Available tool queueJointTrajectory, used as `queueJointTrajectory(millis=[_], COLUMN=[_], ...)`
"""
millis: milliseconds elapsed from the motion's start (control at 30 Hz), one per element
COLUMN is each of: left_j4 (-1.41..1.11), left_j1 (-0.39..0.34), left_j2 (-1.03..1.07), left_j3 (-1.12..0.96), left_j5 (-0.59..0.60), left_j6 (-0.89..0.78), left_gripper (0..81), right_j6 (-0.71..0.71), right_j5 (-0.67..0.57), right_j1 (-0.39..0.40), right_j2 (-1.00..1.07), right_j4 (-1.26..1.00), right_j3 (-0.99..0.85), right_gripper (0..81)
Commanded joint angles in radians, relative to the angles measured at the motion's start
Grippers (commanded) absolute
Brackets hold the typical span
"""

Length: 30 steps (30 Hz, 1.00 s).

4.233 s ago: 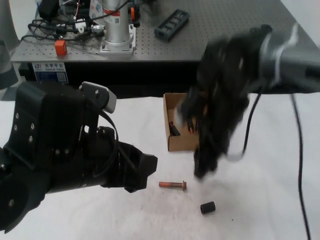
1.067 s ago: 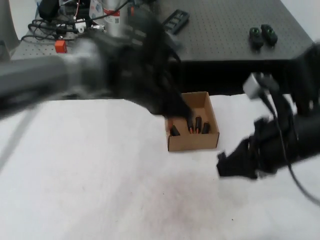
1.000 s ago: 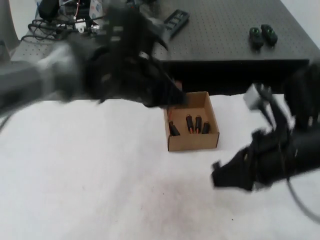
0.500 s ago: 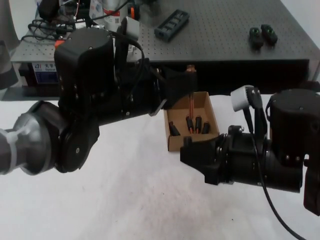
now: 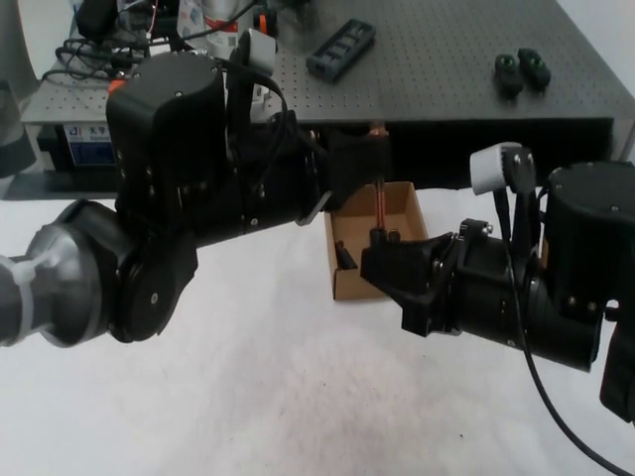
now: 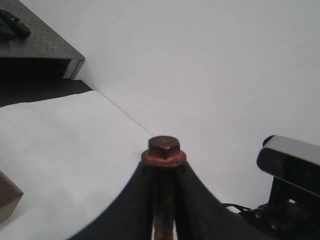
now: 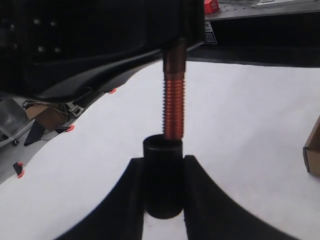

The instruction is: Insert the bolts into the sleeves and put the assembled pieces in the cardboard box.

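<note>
Robot arms meet over a white, softly wrinkled cloth (image 5: 248,397) spread on the bench around a small, open, brown cardboard box (image 5: 349,285). A grey perforated metal table (image 5: 446,50) stands behind the box. Above the box, the bulky matte-black left gripper (image 6: 163,167) is clamped on a copper-coloured bolt (image 7: 174,105) with a hexagonal, flanged head. Its two tapering fingers pinch the smooth upper shank just under the flange. The bolt hangs upright with its head up and its threaded lower end pointing down. Just above the box's front part in the high view, the black right gripper (image 7: 163,160) is closed on a short, black, matte cylindrical sleeve (image 7: 162,182). The sleeve stands upright between the gripper's curved fingers with its open mouth facing up. The bolt's threaded tip sits at the sleeve's mouth; how far it has entered cannot be told. A small dark piece (image 5: 344,258) lies inside the box, against its left wall.
</note>
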Motion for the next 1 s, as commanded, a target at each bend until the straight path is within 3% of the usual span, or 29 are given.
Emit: queueJointTrajectory(millis=[0,500,567,600,700,733,767,867,967], left_j4=[-0.013,0.024,0.042,0.056,0.097,0.110,0.118,0.123,0.123], left_j1=[-0.001,-0.001,-0.001,-0.001,-0.001,-0.001,-0.001,-0.001,-0.001], left_j2=[-0.012,-0.012,-0.012,-0.012,-0.012,-0.012,-0.012,-0.019,-0.048], left_j3=[-0.003,-0.003,-0.003,-0.003,-0.003,-0.003,-0.003,-0.003,0.002], left_j5=[0.005,0.042,0.046,0.048,0.027,0.015,0.009,0.012,0.019], left_j6=[-0.005,-0.001,0.004,0.007,0.028,0.028,0.028,0.028,0.033], left_gripper=[0.6,0.8,9.5,18.1,52.7,59.8,61.4,51.4,32.8], right_j6=[0.004,-0.043,-0.050,-0.057,-0.070,-0.070,-0.070,-0.116,-0.145], right_j5=[0.018,0.029,0.046,0.054,0.078,0.090,0.107,0.133,0.132], right_j1=[-0.005,-0.005,-0.008,-0.011,-0.029,-0.039,-0.050,-0.101,-0.160], right_j2=[-0.010,-0.010,-0.010,-0.010,-0.010,-0.010,-0.010,0.005,0.057], right_j4=[-0.034,-0.081,-0.083,-0.087,-0.112,-0.124,-0.132,-0.133,-0.133], right_j3=[-0.003,-0.003,-0.003,-0.003,-0.003,-0.003,-0.005,-0.022,-0.073], right_gripper=[0.9,0.9,0.9,0.9,0.9,0.9,0.9,0.9,0.9])
